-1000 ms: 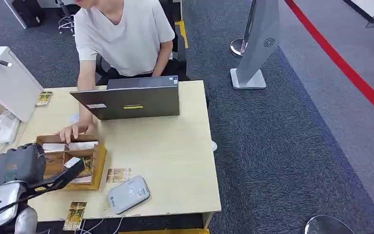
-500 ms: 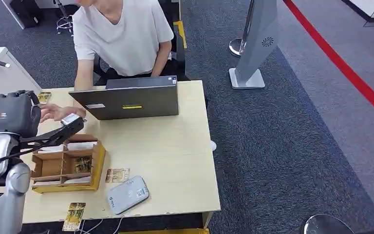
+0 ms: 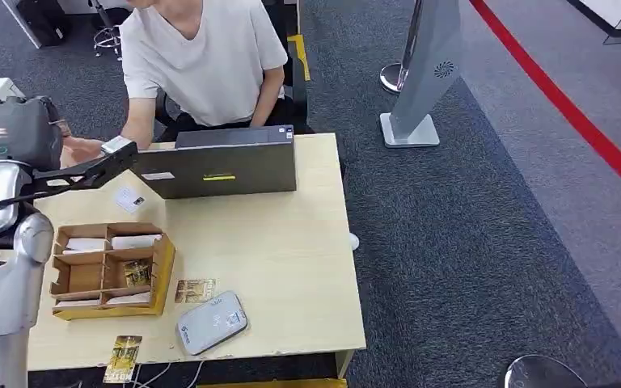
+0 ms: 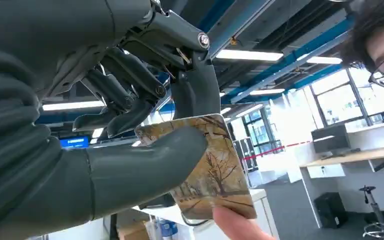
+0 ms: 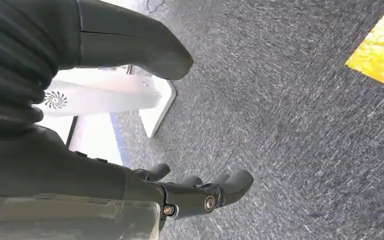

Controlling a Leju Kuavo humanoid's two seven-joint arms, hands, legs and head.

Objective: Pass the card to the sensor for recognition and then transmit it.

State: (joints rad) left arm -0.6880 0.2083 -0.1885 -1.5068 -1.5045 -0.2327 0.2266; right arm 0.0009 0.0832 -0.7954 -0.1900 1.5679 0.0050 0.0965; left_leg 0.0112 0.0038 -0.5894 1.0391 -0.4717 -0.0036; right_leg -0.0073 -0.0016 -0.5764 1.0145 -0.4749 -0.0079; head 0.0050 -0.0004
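A card (image 4: 207, 167), printed with a painted scene of trees, is pinched between the thumb and the dark fingers (image 4: 130, 107) of the left hand (image 3: 16, 133). The hand is raised at about ten o'clock over the table (image 3: 291, 259), beside the far left corner of the laptop (image 3: 222, 166). One edge of the card is touched by a person's fingertip (image 4: 235, 222); the person's hand (image 3: 81, 149) is reached out just beside the robot's hand.

The right hand (image 5: 200, 192) is hung above grey carpet (image 5: 290, 100), nothing is held in it, and its fingers are curled loosely with a little space between them.

On the table, a cardboard box (image 3: 162, 275) with compartments is seen at about eight o'clock, with cards in some of them. A second card (image 3: 196, 290) lies just beside the box, a grey sensor (image 3: 213, 322) sits near it at six o'clock, and a third card (image 3: 124, 358) lies at the near edge. A small white card (image 3: 129, 198) lies in front of the laptop.
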